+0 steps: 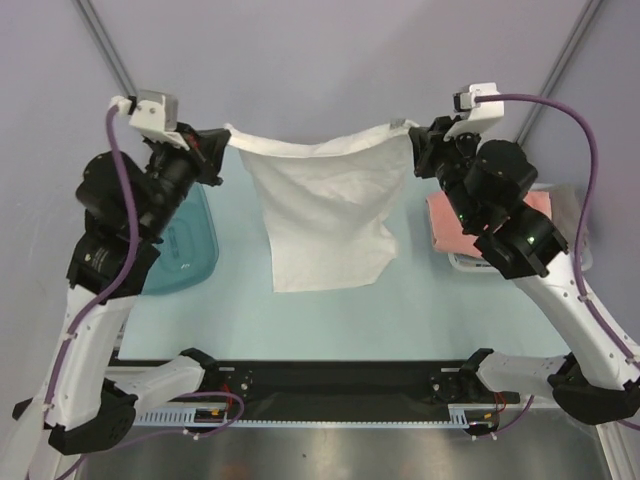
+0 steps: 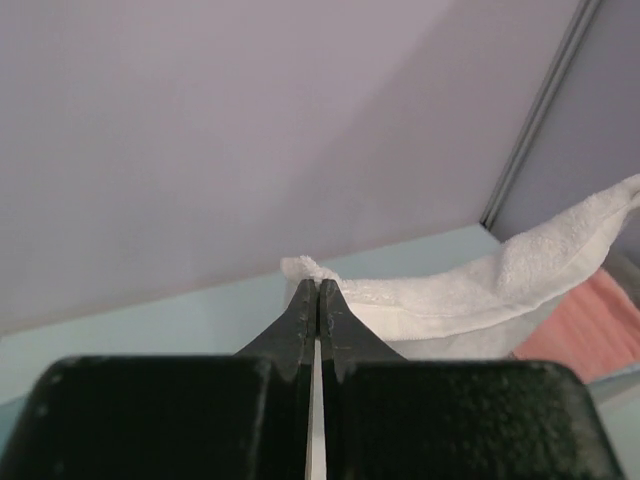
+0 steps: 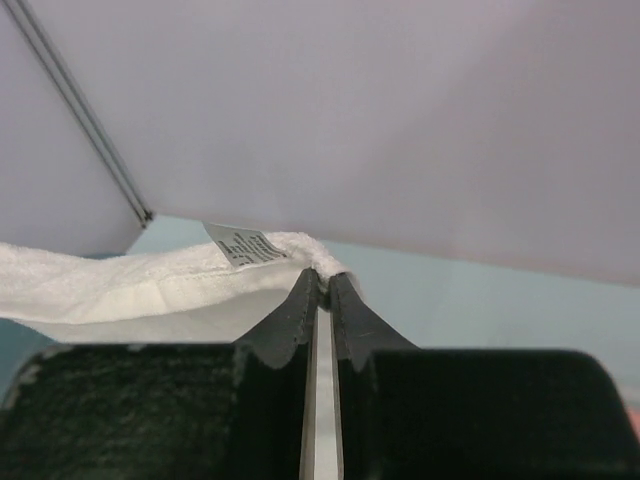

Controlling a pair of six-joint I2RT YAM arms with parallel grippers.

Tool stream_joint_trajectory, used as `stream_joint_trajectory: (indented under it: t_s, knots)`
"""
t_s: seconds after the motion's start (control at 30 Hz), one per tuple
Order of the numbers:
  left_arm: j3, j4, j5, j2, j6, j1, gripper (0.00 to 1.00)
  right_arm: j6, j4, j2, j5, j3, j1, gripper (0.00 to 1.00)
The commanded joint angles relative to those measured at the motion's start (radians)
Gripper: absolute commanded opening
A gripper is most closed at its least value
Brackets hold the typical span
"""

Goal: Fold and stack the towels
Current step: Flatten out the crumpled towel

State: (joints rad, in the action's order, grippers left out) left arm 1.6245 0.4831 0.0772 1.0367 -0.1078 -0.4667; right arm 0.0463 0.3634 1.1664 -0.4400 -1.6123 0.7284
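Raised closest in the top view: my left gripper [image 1: 215, 150] at 10 o'clock and my right gripper [image 1: 418, 140] at 2 o'clock, each clamped on an upper corner of the white towel [image 1: 325, 215]. It hangs between them at centre over the worktop [image 1: 420, 310], top edge sagging. Can't tell if its lower edge touches. The salmon-pink towel [image 1: 438, 215] lies at 3 o'clock, partly hidden by my right arm. The blue tub [image 1: 190, 250] is at 9 o'clock, under my left arm.

Left wrist view: left gripper [image 2: 317, 285] pressed together at 6 o'clock, pinching a white towel [image 2: 480, 285] corner. The cloth runs off toward 3 o'clock, with the salmon-pink towel [image 2: 590, 330] at 4 o'clock.

Right wrist view: right gripper [image 3: 322, 278] pinched on the other corner. The white towel [image 3: 120, 285] runs to 9 o'clock, its label [image 3: 243, 245] just beside the tips at 11.
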Motion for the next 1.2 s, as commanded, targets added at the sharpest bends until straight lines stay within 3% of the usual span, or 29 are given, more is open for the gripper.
stream_joint_trajectory:
  t_s: [0.0, 0.2, 0.57, 0.9, 1.17]
  knots:
    - [0.096, -0.116, -0.042, -0.026, 0.097, -0.024, 0.0, -0.164, -0.073, -0.028, -0.026, -0.112, 0.043, 0.0]
    - [0.224, -0.176, -0.141, -0.02, 0.105, -0.032, 0.0, -0.256, -0.107, -0.027, -0.023, -0.253, 0.117, 0.0]
    - [0.29, -0.29, -0.275, -0.064, 0.079, -0.032, 0.0, -0.286, -0.138, -0.042, 0.064, -0.373, 0.154, 0.0]
    - [0.295, -0.345, -0.254, -0.052, 0.074, -0.032, 0.0, -0.309, -0.149, 0.001, 0.126, -0.475, 0.158, 0.0]
    - [0.238, -0.363, -0.169, 0.049, 0.091, -0.027, 0.0, -0.359, -0.213, 0.058, 0.055, -0.362, 0.14, 0.0]
